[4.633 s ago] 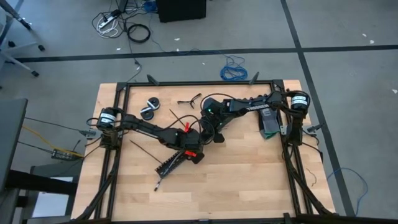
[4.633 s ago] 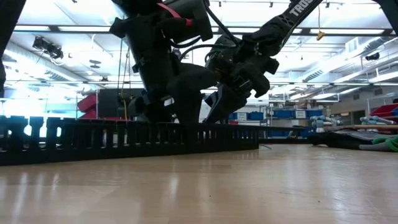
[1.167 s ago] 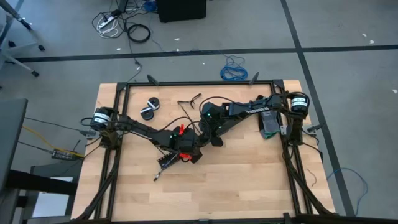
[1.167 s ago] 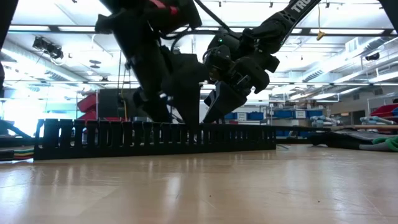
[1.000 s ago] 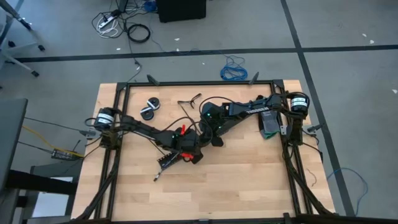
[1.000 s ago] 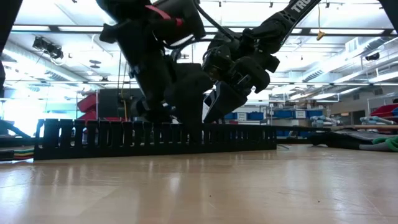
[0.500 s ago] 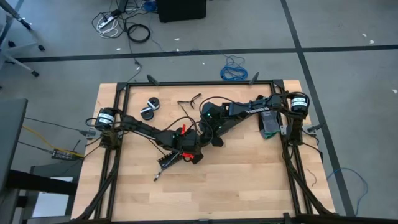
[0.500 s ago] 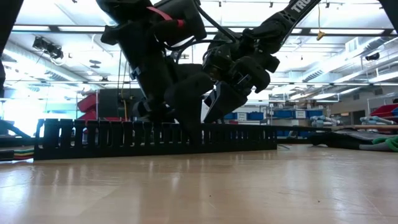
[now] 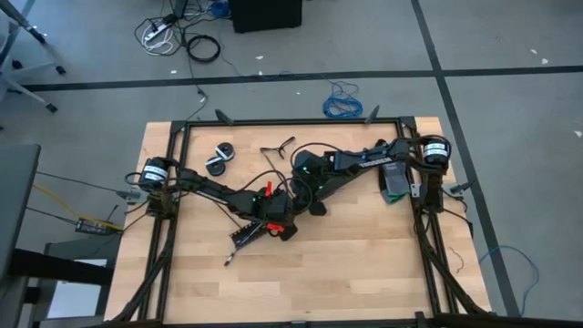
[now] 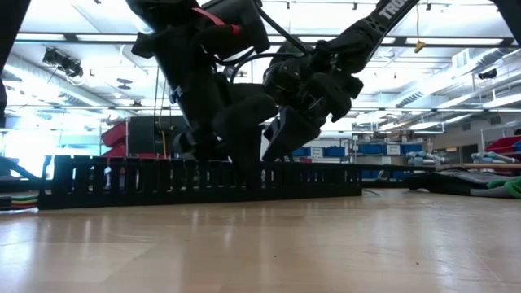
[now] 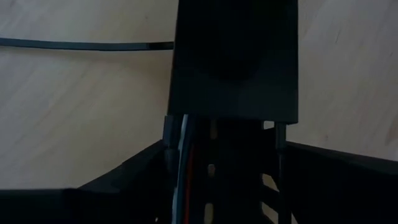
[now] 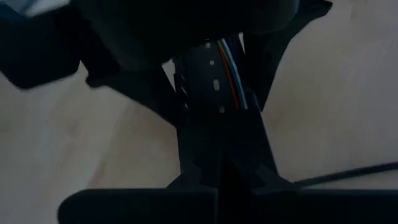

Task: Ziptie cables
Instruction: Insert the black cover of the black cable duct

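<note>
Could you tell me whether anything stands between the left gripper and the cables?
Yes: the cables lie inside a black slotted channel, whose side walls separate them from the left gripper, which straddles it.

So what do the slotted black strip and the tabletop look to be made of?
Slotted black strip: probably moulded plastic, matte, judging by its even comb-like teeth. Tabletop: wood, likely butcher-block, with pale jointed planks visible and a soft sheen in the low view.

Cables (image 12: 231,74) inside black perforated strip (image 12: 208,81)
</note>
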Motion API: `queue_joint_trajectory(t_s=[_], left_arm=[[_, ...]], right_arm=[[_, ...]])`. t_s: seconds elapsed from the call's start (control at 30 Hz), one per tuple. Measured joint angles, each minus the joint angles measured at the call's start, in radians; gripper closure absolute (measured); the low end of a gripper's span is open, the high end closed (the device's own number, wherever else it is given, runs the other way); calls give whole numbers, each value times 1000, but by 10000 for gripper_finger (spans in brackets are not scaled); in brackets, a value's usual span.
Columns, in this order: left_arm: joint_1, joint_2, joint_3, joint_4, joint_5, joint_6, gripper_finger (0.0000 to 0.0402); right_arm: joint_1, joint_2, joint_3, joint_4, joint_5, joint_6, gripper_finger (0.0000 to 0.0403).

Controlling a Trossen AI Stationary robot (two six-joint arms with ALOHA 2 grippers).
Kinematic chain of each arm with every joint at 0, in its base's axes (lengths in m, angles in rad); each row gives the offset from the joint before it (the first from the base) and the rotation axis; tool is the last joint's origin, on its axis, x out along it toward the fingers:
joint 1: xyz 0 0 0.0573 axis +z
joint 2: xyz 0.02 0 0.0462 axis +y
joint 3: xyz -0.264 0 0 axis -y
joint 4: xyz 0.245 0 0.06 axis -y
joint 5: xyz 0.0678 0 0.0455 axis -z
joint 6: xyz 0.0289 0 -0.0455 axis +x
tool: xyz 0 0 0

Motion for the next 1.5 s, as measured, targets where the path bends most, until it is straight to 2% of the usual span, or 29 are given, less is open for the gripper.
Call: queue_joint_trajectory(t_s=[0.2, 0.4, 0.63, 0.8, 1.0, 1.33, 1.5], left_arm=[[-1, -2, 0, -13, 8, 16, 147], [-1, -2, 0, -17, 13, 18, 149], [-1, -2, 0, -19, 11, 14, 171], [2, -2, 2, -22, 5, -8, 160], [2, -2, 2, -27, 5, -12, 157], [1, -2, 2, -32, 9, -16, 157], [1, -2, 2, -38, 11, -16, 157]], right_arm=[[2, 75, 26, 30, -93, 63, 403], [8, 63, 23, 66, -74, 66, 403], [7, 50, 23, 53, -49, 64, 403], [-8, 14, 20, 62, -21, 41, 402], [-34, 9, 19, 58, -55, 46, 402], [-41, 9, 21, -1, -63, 17, 402], [-29, 15, 21, 30, -53, 10, 402]])
